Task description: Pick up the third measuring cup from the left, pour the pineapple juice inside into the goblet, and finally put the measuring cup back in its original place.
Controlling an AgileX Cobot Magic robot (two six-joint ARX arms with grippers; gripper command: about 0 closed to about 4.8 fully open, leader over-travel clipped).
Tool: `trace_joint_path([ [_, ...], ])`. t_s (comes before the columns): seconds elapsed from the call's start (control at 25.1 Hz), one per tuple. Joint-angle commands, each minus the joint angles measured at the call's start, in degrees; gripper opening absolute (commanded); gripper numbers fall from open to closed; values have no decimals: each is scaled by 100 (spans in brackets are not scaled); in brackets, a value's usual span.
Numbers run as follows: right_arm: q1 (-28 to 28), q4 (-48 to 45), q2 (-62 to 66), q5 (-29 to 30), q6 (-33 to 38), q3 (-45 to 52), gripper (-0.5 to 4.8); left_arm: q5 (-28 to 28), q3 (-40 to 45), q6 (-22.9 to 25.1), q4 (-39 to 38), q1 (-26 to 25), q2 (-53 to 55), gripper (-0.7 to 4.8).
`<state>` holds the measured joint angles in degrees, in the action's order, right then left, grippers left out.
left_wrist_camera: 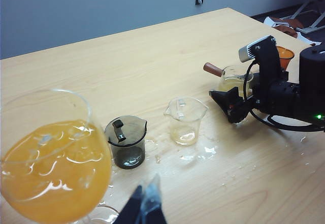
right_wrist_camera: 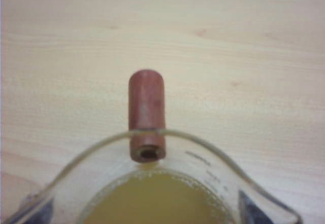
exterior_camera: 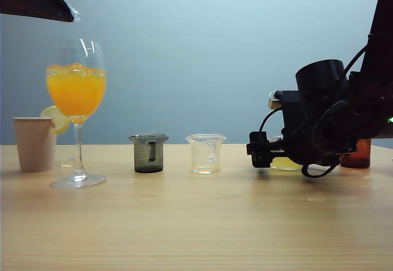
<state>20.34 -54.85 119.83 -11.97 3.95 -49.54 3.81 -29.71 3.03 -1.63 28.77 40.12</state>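
The third measuring cup (exterior_camera: 286,163) stands on the table right of centre, mostly hidden behind my right gripper (exterior_camera: 259,151). Its reddish-brown handle (right_wrist_camera: 147,115) points away from the gripper, and pale yellow pineapple juice (right_wrist_camera: 152,198) fills it. My right gripper (right_wrist_camera: 142,209) is open, with a dark finger (right_wrist_camera: 250,207) on each side of the cup's body below the rim. The goblet (exterior_camera: 77,99) stands at far left, holding orange drink. My left gripper (left_wrist_camera: 147,206) hovers beside the goblet (left_wrist_camera: 51,168) with its fingers together and nothing in them.
A smoky grey cup (exterior_camera: 148,153) and a clear spouted cup (exterior_camera: 206,153) stand between the goblet and the third cup. A beige paper cup (exterior_camera: 34,143) is at far left and a reddish-amber tinted cup at far right. Spilled drops (left_wrist_camera: 203,150) wet the wood.
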Motion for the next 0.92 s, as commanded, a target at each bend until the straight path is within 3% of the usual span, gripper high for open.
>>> trace_joint_path([
  [0.04,-2,63,-13,-20,-11,-11,479,-17,-24,20,50,-9,-7,-5],
  [0.12,-2,22,-13,-37,-9,-11,479,-17,-26,20,46,-9,-7,-5],
  [0.24,-2,13,-13,-116,-7,-13,373,-17,-26,20,48,-9,-7,-5],
  [0.36,-2,20,-13,-120,-9,-11,301,-17,-26,20,48,-9,-9,-5],
  [0.68,-2,-184,-50,-96,-9,-11,302,-39,-26,20,50,-9,-11,-5],
  [0.8,0,-120,-306,-74,-13,-11,302,-492,-31,0,42,-9,-17,-5],
  [0.92,0,175,-592,-33,-15,-11,302,-531,-31,0,2,-9,-33,-5],
])
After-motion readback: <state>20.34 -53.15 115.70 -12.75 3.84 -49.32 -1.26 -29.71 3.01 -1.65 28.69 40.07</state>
